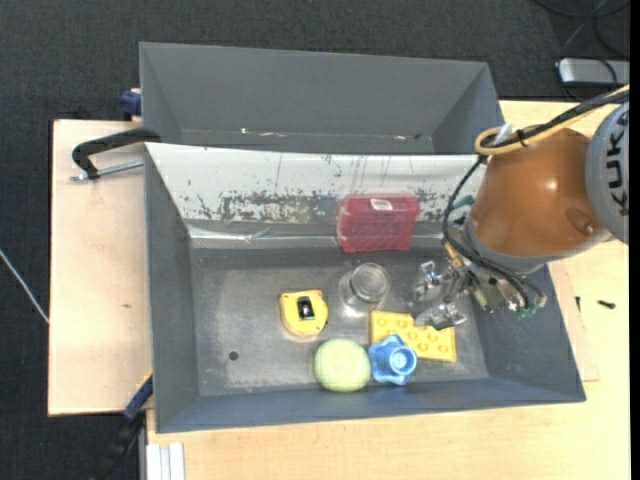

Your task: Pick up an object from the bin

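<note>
Near the bin's (165, 288) right wall, my gripper (441, 304) hangs over the right end of a flat yellow studded plate (420, 344); its length runs leftward from there. Opening: I cannot tell.

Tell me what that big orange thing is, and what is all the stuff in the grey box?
The orange thing is a cover on the wrist of a robot arm. The arm reaches in from the right of the picture. The camera looks down from above and a bit from the side. At the end of the arm is a metal claw for picking things up.

The grey box is a metal bin. In it are a red box by the back wall, a clear cup, a yellow tape measure, a green ball, a small blue toy and a flat yellow building brick.

The claw hangs low on the right side of the bin, close to the brick and the cup. I cannot tell if it is gripping anything.
</note>
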Tool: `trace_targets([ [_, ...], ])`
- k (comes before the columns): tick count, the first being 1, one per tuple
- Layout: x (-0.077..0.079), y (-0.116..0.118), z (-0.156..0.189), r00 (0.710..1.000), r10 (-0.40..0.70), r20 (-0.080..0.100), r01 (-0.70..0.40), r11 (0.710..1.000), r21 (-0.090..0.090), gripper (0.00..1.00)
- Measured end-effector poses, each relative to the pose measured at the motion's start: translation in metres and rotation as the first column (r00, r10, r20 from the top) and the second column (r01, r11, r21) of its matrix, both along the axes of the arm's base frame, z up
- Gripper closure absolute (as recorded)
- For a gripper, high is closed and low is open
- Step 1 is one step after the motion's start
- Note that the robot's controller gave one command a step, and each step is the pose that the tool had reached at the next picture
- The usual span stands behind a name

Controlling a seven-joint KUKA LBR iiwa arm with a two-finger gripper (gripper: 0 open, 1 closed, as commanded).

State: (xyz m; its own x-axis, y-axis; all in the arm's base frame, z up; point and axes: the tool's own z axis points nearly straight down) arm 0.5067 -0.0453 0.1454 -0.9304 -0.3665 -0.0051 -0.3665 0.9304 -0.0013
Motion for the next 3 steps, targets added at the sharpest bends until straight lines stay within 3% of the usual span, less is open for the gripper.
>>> trace_targets([
  [1,0.0412,-0.0157,-0.0677,1.000,0.010,0.008,-0.010,1.000,0.003,0.00],
  [2,0.0370,-0.0196,-0.0645,1.000,0.013,-0.008,-0.013,1.000,-0.005,1.00],
  [3,0.0373,-0.0195,-0.0644,1.000,0.013,-0.006,-0.013,1.000,-0.005,1.00],
])
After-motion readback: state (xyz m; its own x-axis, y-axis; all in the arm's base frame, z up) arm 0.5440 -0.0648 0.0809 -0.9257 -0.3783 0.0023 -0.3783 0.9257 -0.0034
